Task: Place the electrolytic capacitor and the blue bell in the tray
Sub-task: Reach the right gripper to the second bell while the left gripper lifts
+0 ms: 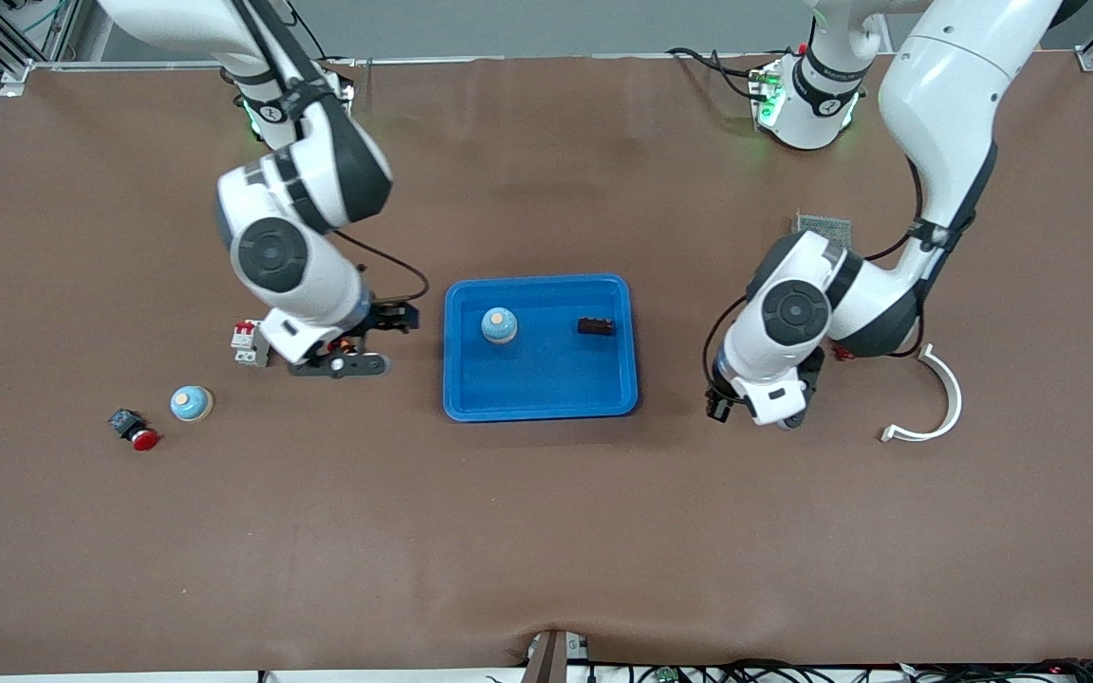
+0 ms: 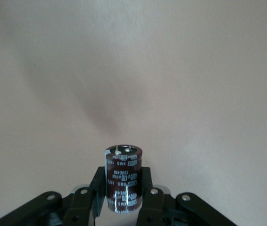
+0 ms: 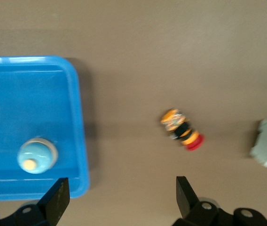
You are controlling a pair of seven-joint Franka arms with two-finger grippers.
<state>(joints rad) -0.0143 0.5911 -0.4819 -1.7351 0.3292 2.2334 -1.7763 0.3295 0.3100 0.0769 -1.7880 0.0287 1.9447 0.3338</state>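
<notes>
The bright-blue tray (image 1: pixel 539 398) lies mid-table. One blue bell (image 1: pixel 499 325) stands in it, along with a small black part (image 1: pixel 596 326). The bell also shows in the right wrist view (image 3: pixel 37 155), inside the tray (image 3: pixel 72 113). A second blue bell (image 1: pixel 192 403) stands on the table toward the right arm's end. My left gripper (image 1: pixel 722 406) is over bare table beside the tray, toward the left arm's end. It (image 2: pixel 122 188) is shut on the dark-brown electrolytic capacitor (image 2: pixel 122 172), held upright. My right gripper (image 1: pixel 383 340) (image 3: pixel 119 188) is open and empty, over the table beside the tray's other end.
A small orange-and-red part (image 3: pixel 181 129) lies on the table by my right gripper. A white circuit breaker (image 1: pixel 245 341) lies beside it. A red push button (image 1: pixel 134 430) is by the loose bell. A white curved piece (image 1: pixel 935 398) and a metal mesh box (image 1: pixel 824 228) lie toward the left arm's end.
</notes>
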